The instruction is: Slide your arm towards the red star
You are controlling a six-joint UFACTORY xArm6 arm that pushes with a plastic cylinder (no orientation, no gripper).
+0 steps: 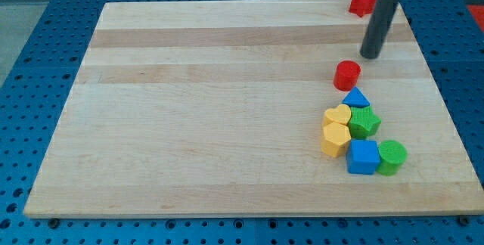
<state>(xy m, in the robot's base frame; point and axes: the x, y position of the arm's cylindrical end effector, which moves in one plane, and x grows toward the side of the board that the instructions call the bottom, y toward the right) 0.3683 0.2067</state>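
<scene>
Wooden board [227,109], my tip [370,56] below partly rod-hidden red star [361,2]; no fingers.

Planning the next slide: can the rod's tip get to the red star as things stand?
Probably yes. My tip sits just below the red star, with bare board between them. The red cylinder and the other blocks lie further toward the view's bottom, out of the path.
</scene>
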